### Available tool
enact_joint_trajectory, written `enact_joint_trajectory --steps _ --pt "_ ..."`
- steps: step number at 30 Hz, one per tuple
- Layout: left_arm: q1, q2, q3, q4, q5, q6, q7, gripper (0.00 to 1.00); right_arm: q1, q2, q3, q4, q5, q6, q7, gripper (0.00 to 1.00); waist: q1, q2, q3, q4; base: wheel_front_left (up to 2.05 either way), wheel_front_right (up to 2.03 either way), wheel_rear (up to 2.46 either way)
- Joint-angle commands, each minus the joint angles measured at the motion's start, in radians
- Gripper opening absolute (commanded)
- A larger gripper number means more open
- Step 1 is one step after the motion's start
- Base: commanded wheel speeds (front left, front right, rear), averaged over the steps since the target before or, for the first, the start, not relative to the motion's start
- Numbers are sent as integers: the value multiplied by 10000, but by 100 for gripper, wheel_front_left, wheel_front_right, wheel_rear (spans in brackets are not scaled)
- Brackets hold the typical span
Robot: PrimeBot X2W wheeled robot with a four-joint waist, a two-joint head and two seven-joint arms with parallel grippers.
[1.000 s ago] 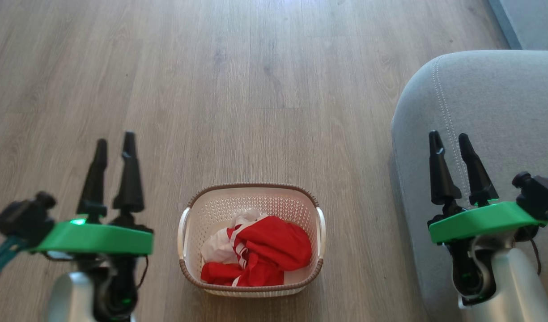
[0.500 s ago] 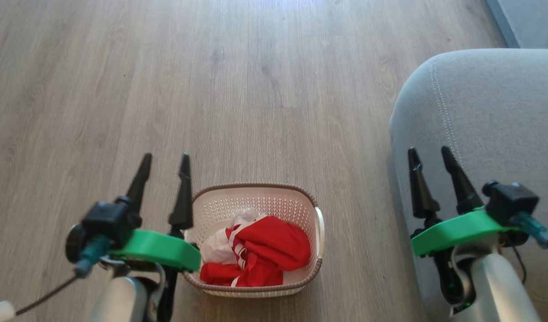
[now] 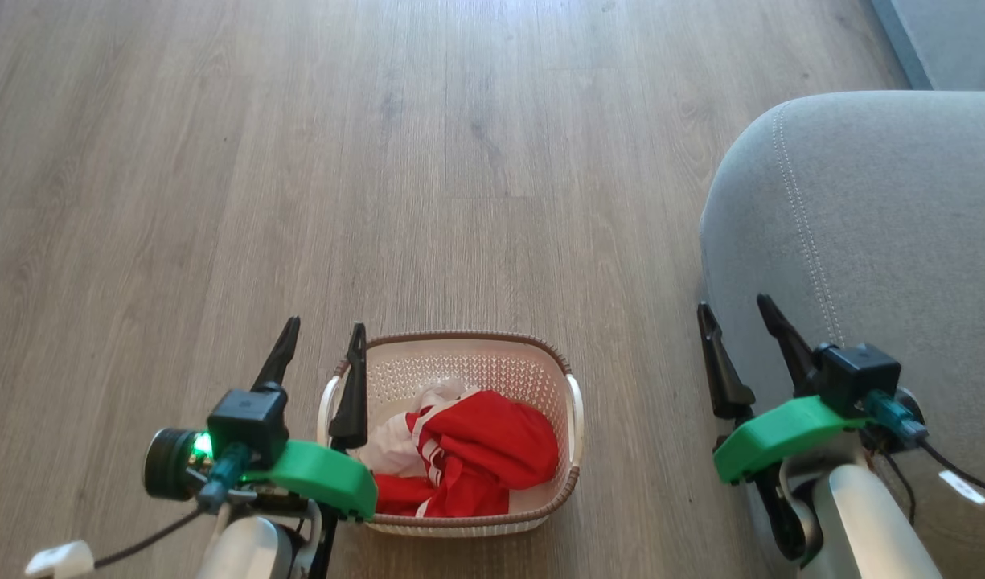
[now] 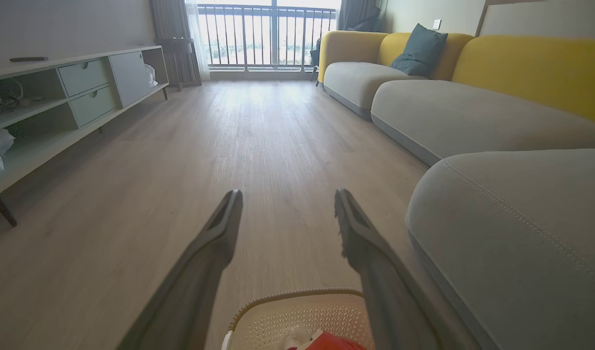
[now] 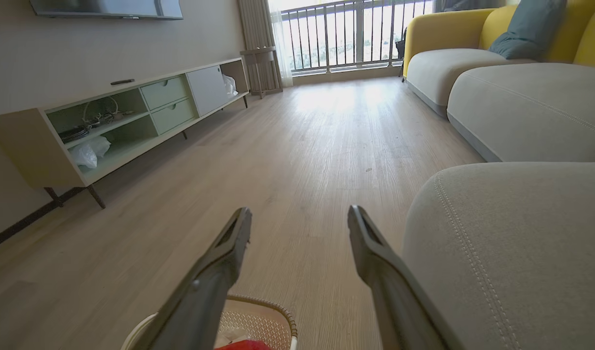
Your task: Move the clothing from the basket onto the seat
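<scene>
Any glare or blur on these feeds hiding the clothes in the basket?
Head view: sharp, evenly lit, clothing and basket plain. Left wrist view: window glare bleaches the far floor, near fingers blurred, basket cut off at the bottom. Right wrist view: same backlight, fingers soft, wide-angle stretch.

Head view: left gripper and its green mount cover near-left corner of basket and left part of clothing. Seat cut by right and bottom edges. Both wrist views: basket cut by bottom edge, near half out of frame, partly behind blurred dark fingers; clothing mere scrap at that edge. Items on shelf unit, far left: too small to tell. Screen cut by top edge.
</scene>
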Motion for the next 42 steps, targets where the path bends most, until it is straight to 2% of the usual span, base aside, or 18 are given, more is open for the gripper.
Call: enact_joint_trajectory --steps 1,14,22,30,42 --pt "-384 64 292 -331 450 -17 -161 100 -628 -111 240 -281 -370 0 -226 100 0 0 -2 21 0 0 0" --pt "-364 -116 252 -153 1970 -159 -504 100 -774 -125 468 -133 -1708 0 -571 100 0 0 -74 105 0 0 0" --pt "-236 -350 696 942 1692 -373 -504 100 -858 -125 422 1032 -1587 0 -571 100 0 0 -162 97 0 0 0" --pt "-236 -516 1175 1075 1465 -514 -504 100 -936 -125 346 1057 -1424 0 -571 100 0 0 -134 86 0 0 0" --pt "-236 -564 1340 1093 1464 -663 -504 100 -988 -125 318 1032 -1472 0 -571 100 0 0 30 46 0 0 0"
